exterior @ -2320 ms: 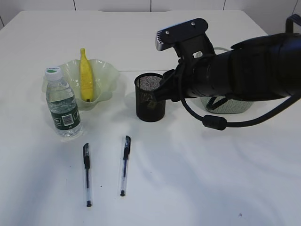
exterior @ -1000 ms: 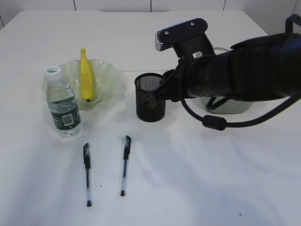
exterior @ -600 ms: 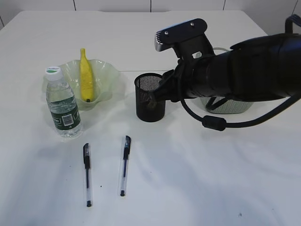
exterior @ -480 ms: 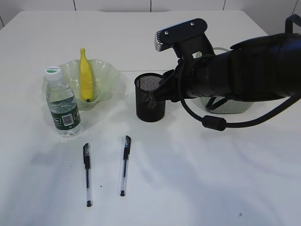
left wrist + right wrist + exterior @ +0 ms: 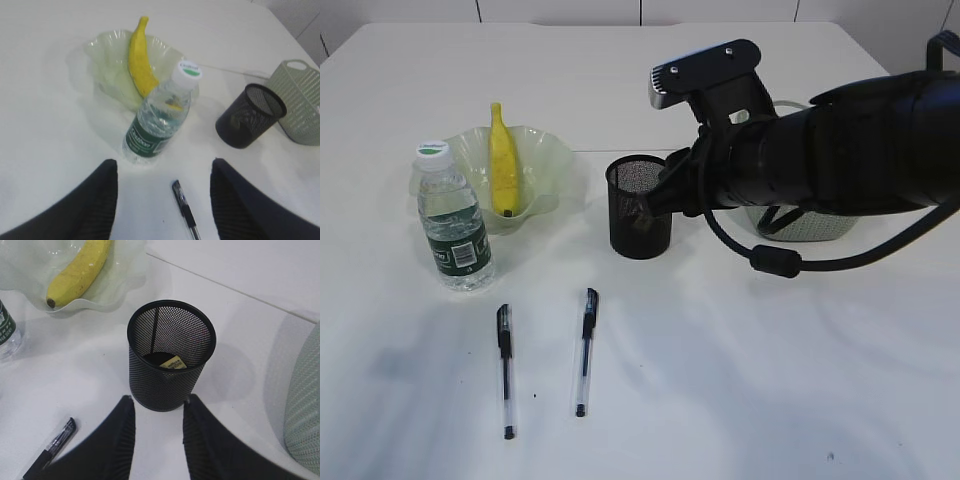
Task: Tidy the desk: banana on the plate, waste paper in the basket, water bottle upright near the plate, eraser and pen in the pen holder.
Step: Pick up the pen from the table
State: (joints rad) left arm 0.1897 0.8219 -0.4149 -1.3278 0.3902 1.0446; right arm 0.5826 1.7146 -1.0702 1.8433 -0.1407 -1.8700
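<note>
White and plain, the desk point(image 5: 740, 380) filled every view, with a pale wall line along its far edge.

My right pincer point(image 5: 157, 412) hung just beside the near side of the holder point(image 5: 171, 356), its 2 dark fingers point(image 5: 119, 440) parted to a middling gap and closed on nothing. From my wrist I looked down into that black mesh cup: it stood upright, and on its floor lay the eraser point(image 5: 172, 362), a small pale yellow block with dark print on top. My right arm point(image 5: 820, 160) reached in from the right across the middle, hiding most of the basket point(image 5: 810, 226); only a strip of its sage green, perforated wall showed below the arm and at the edge of both wrist views.

My left pincer point(image 5: 162, 195) hovered above the desk, jaws wide and empty, with the bottle point(image 5: 160, 122) ahead between them. It stood upright, clear, with a white cap and a dark green label, just beside the plate point(image 5: 105, 60). That dish was translucent pale green with a wavy rim, and the banana point(image 5: 140, 62) lay in it: yellow, curved, lightly specked, its dark tip toward me.

2 pens lay flat on the desk in front of the bottle and holder, roughly parallel and apart from each other, caps away from me: the left pen point(image 5: 505, 370) and the right pen point(image 5: 586, 350). Each had a black cap and a clear barrel.
</note>
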